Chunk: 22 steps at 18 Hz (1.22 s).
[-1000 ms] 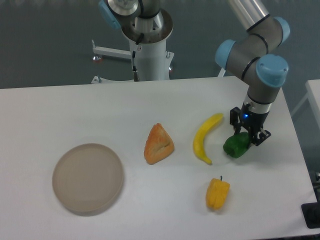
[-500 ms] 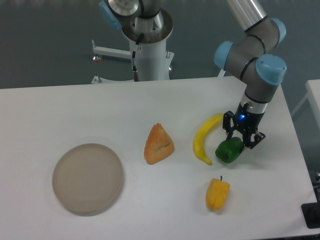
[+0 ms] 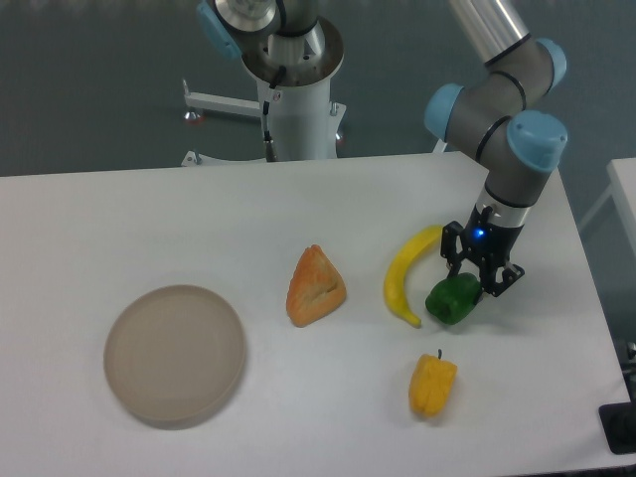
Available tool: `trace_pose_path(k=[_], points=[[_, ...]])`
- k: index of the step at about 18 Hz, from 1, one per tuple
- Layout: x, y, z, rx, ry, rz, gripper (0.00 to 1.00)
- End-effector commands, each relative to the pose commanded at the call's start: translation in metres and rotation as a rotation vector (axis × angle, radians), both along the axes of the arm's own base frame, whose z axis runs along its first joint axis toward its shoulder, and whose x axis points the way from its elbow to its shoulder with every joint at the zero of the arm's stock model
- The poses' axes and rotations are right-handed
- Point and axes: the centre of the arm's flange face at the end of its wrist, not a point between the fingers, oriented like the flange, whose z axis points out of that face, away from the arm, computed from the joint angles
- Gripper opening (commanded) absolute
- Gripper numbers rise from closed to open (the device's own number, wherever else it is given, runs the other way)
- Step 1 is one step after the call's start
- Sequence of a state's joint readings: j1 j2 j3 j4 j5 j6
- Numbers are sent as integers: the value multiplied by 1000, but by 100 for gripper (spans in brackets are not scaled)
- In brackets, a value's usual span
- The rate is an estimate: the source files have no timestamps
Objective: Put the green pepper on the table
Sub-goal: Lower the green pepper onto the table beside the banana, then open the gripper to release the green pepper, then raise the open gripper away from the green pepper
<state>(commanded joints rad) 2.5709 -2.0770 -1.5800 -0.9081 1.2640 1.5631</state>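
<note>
Green pepper point(image 3: 453, 300) sits clamped in my gripper point(image 3: 475, 281), low over the table point(image 3: 149, 219), banana point(image 3: 409, 271) just beside. Next: lower gently, then release.

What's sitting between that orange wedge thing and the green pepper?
The banana lies between the orange wedge and the green pepper, as the fixed camera view shows.

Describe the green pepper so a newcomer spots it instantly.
Start on the white table and follow the arm down on the right to the gripper. The green pepper sits between its fingers, just right of the banana; it is the only dark green thing there.
</note>
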Motion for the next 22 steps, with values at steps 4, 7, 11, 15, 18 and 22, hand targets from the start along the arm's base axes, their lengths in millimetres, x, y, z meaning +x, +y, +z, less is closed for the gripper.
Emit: trace_pose_path(k=[4,7,11,15,18,22], points=[[0,0,-1,-2,-6,9,32],[0,0,-1,-3,-4,12,66],[-3,2,7,6,7,16,94],[-3,5,24,18,12,56,100],[-1,15,40,24,25,93,100],[20,30,69,-2,87,136,100]])
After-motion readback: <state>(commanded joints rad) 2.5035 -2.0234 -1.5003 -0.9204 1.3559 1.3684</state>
